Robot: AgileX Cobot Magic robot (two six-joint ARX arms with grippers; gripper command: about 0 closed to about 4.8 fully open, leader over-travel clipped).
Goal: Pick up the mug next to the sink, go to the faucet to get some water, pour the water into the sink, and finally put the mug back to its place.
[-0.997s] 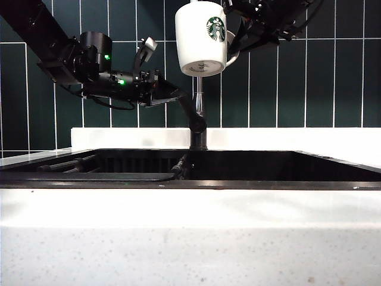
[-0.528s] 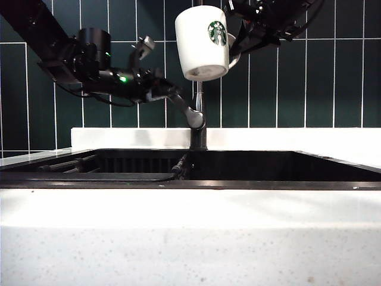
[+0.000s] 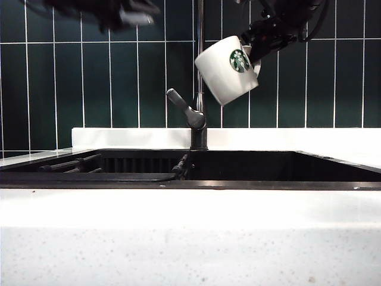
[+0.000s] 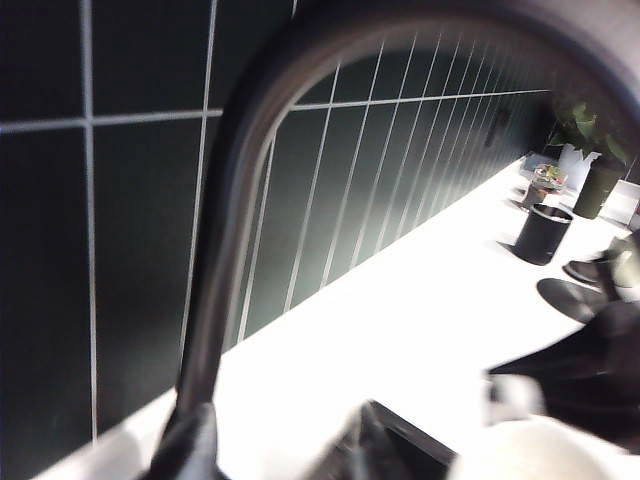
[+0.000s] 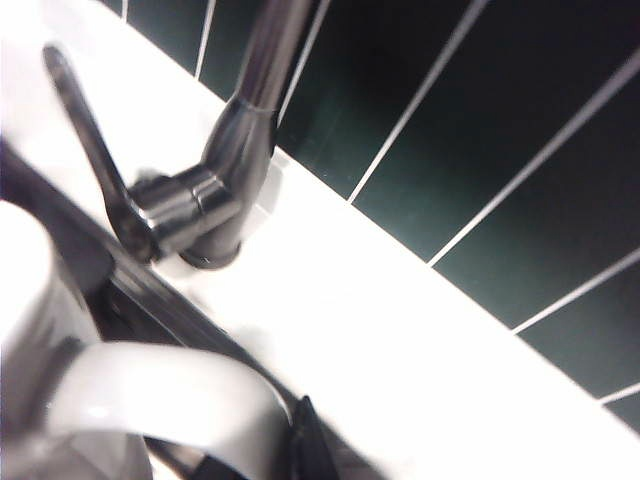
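The white mug [image 3: 229, 68] with its green logo hangs tilted just right of the faucet [image 3: 200, 65] pipe, high over the black sink [image 3: 250, 167]. My right gripper [image 3: 263, 43] comes in from the upper right and is shut on the mug's handle [image 5: 170, 385], with one dark finger [image 5: 303, 445] showing beside it. The faucet's grey lever [image 3: 183, 107] points up to the left. My left gripper [image 3: 132, 12] is a blur at the top left, clear of the lever. Its fingers [image 4: 190, 450] stand apart beside the faucet pipe [image 4: 225, 250] with nothing between them.
A white speckled counter [image 3: 190, 238] frames the sink, with dark green tiles [image 3: 333, 83] behind. Dark rods [image 3: 68, 164] lie at the basin's left. In the left wrist view a black cup [image 4: 542, 232] and a potted plant [image 4: 590, 165] stand far along the counter.
My left gripper has left the faucet lever and risen to the top left. The mug has come down to the right of the pipe and tipped over sideways.
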